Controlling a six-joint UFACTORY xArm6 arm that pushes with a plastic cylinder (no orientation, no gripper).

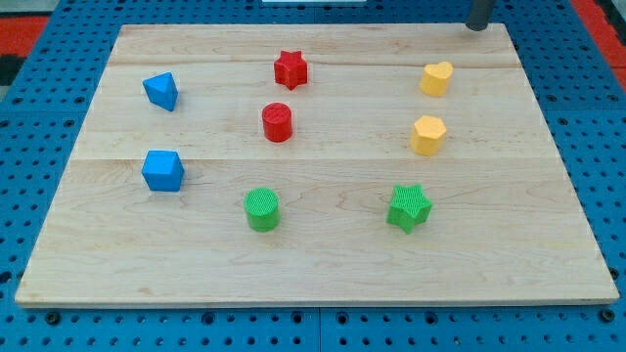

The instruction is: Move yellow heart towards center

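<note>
The yellow heart (436,77) lies near the view's top right of the wooden board (313,264). A yellow hexagon (427,134) lies just below it. My tip (479,26) shows at the view's top edge, at the board's far rim, up and to the right of the yellow heart and apart from it. Only the rod's lower end is in frame.
A red star (290,68) and a red cylinder (277,122) lie near the top middle. A blue triangular block (160,90) and a blue cube-like block (162,170) lie at the left. A green cylinder (261,209) and a green star (409,207) lie lower down.
</note>
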